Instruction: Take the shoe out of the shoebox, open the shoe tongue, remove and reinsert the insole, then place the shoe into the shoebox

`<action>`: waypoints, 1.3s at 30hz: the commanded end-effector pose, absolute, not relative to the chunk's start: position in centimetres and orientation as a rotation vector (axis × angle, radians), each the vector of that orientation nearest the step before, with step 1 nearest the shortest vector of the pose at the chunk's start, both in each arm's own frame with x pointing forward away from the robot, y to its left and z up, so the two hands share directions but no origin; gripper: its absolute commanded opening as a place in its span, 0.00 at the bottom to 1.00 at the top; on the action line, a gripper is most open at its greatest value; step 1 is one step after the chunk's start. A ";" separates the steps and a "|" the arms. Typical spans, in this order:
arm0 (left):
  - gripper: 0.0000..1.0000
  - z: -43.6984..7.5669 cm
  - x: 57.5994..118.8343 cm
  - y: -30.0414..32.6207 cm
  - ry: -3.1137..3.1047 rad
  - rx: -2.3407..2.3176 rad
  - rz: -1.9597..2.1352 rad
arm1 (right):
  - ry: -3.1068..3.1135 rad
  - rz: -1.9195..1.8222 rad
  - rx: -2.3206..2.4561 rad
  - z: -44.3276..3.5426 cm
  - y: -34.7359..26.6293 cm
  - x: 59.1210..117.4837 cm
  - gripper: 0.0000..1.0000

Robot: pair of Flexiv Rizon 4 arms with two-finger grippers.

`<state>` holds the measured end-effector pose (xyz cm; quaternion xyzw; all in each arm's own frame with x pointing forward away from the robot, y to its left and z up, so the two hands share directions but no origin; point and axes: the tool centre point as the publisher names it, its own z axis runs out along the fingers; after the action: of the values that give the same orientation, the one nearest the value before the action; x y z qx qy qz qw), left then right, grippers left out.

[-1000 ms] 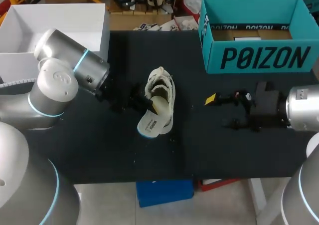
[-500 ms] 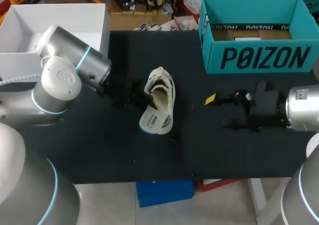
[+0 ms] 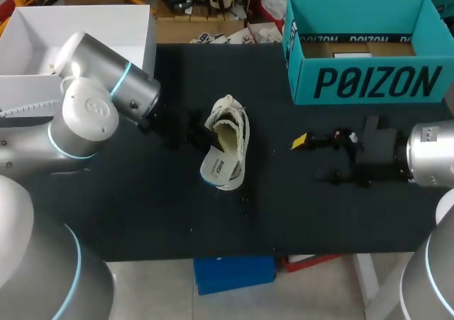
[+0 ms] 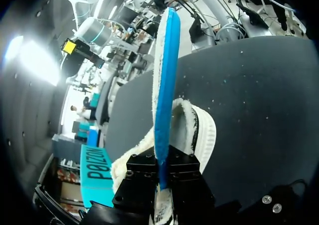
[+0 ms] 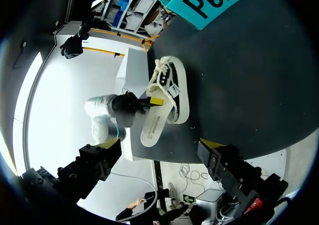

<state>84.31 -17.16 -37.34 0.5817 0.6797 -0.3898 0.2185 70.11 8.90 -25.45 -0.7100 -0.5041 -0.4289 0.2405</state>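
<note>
Where the black fingers of the left gripper meet, they are pressed onto the insole from both sides, pinching it. In the left wrist view the insole stands on edge ahead of the gripper, blue underside to one side and white top to the other. The shoe, cream with a fleecy collar, lies directly under and around the clamped end.

In the head view one end of the insole sits in the shoe's opening. The other end projects toward the table's near edge. The shoe rests on the table near its middle, outside the shoebox. The left arm enters from the left and reaches the shoe from that side.

The right gripper is well apart from the shoe, on its right. Its fingers are spread wide and hold nothing.

The table surface is flat black, with a few pale specks. The teal shoebox stands open at the far right corner, well apart from the shoe. A white box stands at the far left. Whether it rests on the table cannot be told.
</note>
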 end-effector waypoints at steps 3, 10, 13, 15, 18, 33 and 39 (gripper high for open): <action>0.09 -37.0 84.4 -17.5 1.877 1.614 -1.071 | -1.379 -1.172 -1.944 -25.4 8.9 70.1 1.00; 0.57 -35.9 83.0 -17.5 1.837 1.631 -1.094 | -1.379 -1.172 -1.944 -25.4 8.9 70.1 1.00; 0.55 -35.6 82.4 -17.4 1.825 1.635 -1.114 | -1.379 -1.172 -1.944 -25.4 8.9 70.1 1.00; 0.52 -35.3 81.9 -17.3 1.815 1.640 -1.121 | -1.379 -1.172 -1.944 -25.4 8.9 70.1 1.00; 0.49 -34.9 81.4 -17.3 1.800 1.645 -1.133 | -1.379 -1.172 -1.944 -25.4 8.9 70.1 1.00; 0.05 -34.7 79.2 -16.9 1.785 1.709 -1.184 | -1.379 -1.172 -1.944 -25.4 8.9 70.1 1.00; 0.00 -35.0 79.1 -16.7 1.799 1.723 -1.195 | -1.379 -1.172 -1.944 -25.4 8.9 70.1 1.00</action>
<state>78.87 -16.64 -35.05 0.6112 0.6399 -0.4251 0.1906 70.12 8.90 -25.45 -0.7100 -0.5041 -0.4288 0.2406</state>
